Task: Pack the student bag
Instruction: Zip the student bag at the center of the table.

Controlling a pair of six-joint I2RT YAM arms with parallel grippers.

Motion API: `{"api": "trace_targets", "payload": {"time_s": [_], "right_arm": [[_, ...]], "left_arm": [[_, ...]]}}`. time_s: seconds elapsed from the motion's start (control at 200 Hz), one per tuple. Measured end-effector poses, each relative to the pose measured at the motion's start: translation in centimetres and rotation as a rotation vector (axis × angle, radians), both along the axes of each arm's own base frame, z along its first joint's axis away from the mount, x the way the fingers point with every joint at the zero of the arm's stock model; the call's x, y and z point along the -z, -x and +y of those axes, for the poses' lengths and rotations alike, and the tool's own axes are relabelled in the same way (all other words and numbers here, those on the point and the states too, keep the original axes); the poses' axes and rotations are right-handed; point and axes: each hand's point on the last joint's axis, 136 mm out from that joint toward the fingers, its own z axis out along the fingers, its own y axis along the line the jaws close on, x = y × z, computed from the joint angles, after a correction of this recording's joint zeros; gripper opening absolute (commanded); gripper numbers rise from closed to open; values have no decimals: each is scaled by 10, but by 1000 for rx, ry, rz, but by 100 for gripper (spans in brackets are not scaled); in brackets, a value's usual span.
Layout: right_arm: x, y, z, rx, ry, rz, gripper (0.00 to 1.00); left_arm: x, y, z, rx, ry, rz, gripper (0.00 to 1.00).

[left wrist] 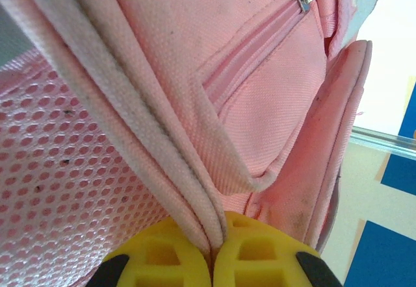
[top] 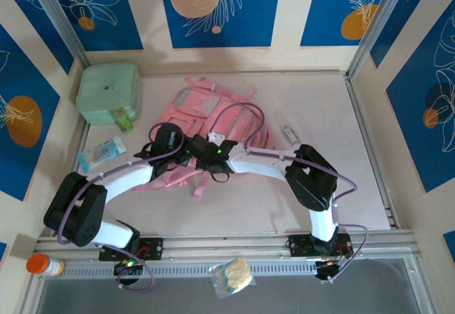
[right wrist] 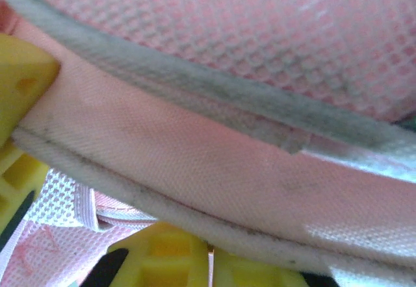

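Observation:
The pink student bag (top: 213, 115) lies flat in the middle of the table. Both arms reach in to its near edge. My left gripper (top: 170, 141) is shut on the bag's pale trimmed edge, and in the left wrist view its yellow fingers (left wrist: 162, 258) pinch that doubled binding (left wrist: 211, 235) beside pink mesh and a zip pocket (left wrist: 260, 66). My right gripper (top: 206, 148) is shut right beside it. The bag's trimmed edge (right wrist: 195, 219) lies across its yellow fingertips (right wrist: 162, 261), and I cannot tell whether fabric is pinched between them.
A mint-green square case (top: 109, 92) sits at the back left with a small green tube (top: 124, 121) by it. A blue-and-white tube (top: 101, 152) lies at the left and a small clear item (top: 288, 133) to the bag's right. An orange-capped bottle (top: 44, 265) and a clear packet (top: 233, 276) rest by the near rail.

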Motion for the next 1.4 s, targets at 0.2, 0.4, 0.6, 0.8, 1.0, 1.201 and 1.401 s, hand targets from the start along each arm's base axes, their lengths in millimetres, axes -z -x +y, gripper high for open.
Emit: {"api": "trace_targets", "payload": {"time_s": [0.2, 0.4, 0.6, 0.8, 1.0, 1.201, 1.401], "right_arm": [[-20, 11, -9, -116, 20, -31, 0], [-21, 22, -33, -199, 41, 1, 0], [-23, 30, -53, -296, 76, 14, 0], [-21, 30, -50, -384, 88, 17, 10], [-7, 26, -47, -416, 134, 39, 17], [-4, 24, -47, -439, 157, 28, 12], [-6, 19, -48, -463, 193, -3, 3]], "left_arm": [[-4, -3, 5, 53, -38, -17, 0], [-11, -7, 11, 128, -57, -31, 0], [-13, -6, 12, 190, -72, -41, 0], [-15, -9, 11, 216, -87, -53, 0], [-14, -9, 11, 226, -96, -57, 0], [-15, -11, 12, 223, -94, -62, 0], [-17, -14, 13, 223, -98, -79, 0]]}}
